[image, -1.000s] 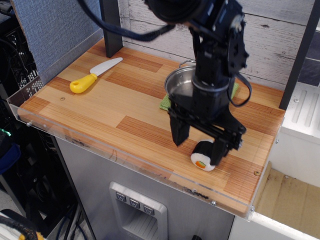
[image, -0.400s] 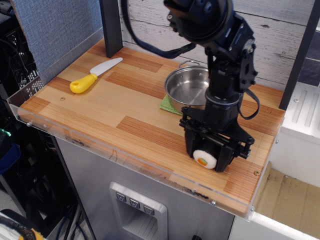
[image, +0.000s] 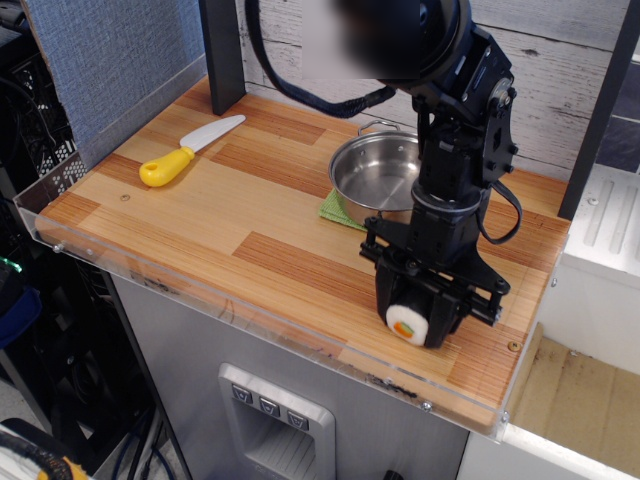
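Note:
My black gripper points down over the front right part of the wooden board. Its fingers stand on either side of a white sushi roll with an orange and green centre, pressed against its sides. The roll lies on its side at board level, its round end facing the front. Just behind the gripper stands a steel pot, and the arm partly hides its right rim. A green cloth lies under the pot.
A toy knife with a yellow handle and white blade lies at the back left of the board. A clear plastic lip runs along the front edge. A dark post stands at the back left.
The gripper turned and moved right over the roll. Its fingers went from wide apart beside the roll to closed against its sides. The roll has stayed about where it was.

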